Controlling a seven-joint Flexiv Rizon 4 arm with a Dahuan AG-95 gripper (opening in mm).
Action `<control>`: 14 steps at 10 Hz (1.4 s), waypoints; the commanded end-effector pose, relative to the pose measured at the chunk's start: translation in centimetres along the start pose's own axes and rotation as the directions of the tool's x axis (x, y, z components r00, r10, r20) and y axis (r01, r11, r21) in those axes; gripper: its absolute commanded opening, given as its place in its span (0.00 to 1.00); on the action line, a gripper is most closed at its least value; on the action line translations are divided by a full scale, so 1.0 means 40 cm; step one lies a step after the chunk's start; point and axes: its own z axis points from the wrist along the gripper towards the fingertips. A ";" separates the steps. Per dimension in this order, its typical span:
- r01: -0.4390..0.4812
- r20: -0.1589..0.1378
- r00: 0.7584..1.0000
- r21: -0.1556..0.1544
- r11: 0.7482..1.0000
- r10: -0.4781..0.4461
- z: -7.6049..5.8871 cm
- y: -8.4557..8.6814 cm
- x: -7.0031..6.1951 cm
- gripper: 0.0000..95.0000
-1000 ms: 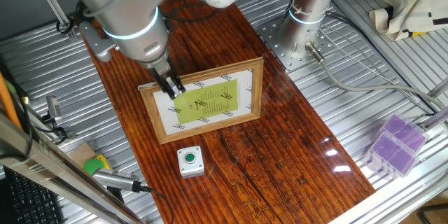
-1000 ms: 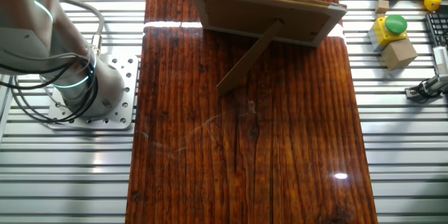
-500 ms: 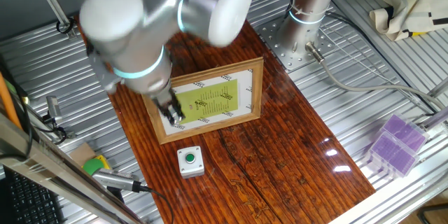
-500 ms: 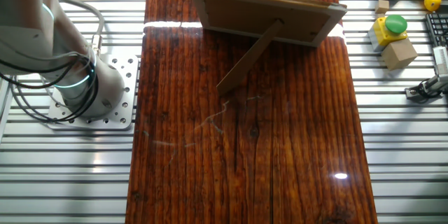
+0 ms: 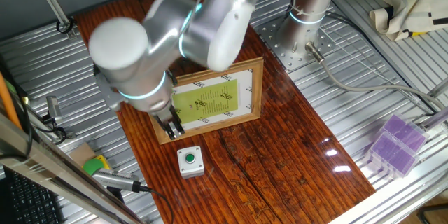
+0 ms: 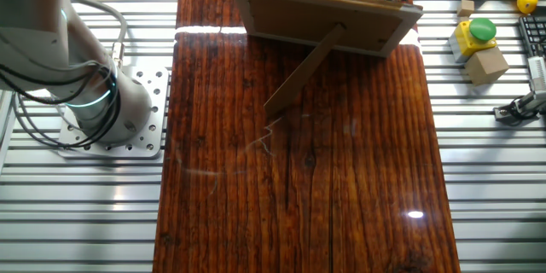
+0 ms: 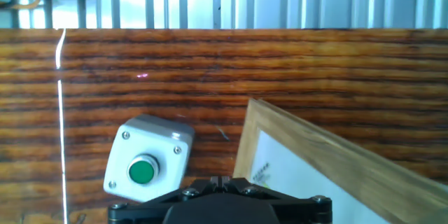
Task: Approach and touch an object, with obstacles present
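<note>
Over the lower-left corner of the frame, the dark fingers (image 5: 172,128) point down at the surface; they look pressed close together with nothing between them, though the motion-blurred arm makes their exact gap hard to tell. In the hand view only the black housing shows at the bottom edge, so the tips themselves are hidden there.

Just beneath and behind the fingers leans the large rectangular light-wood picture frame with a white patterned border and a yellow-green printed sheet (image 5: 210,99), tilted back on a thin wooden prop (image 6: 303,68) that the other fixed view shows from behind. Whether the fingers touch the frame's corner cannot be told.

Near the frame's lower edge, apart from it and towards the camera in one fixed view, sits the small square light-grey box with a round green push button on top (image 5: 190,161). The fingers hang above and to the left of it, not touching. From the hand view the box (image 7: 147,159) lies just left of the frame's wooden corner (image 7: 294,140).

All of this rests on the dark reddish wood-grain surface (image 5: 280,154), bordered by ribbed metal rails (image 5: 364,63).
</note>
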 end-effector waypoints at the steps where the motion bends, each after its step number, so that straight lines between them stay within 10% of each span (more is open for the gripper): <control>1: -0.016 0.001 1.000 -0.005 1.000 0.016 0.042 0.012 0.001 0.00; 14: -0.109 0.020 0.994 -0.089 0.990 0.111 0.135 0.053 0.013 0.00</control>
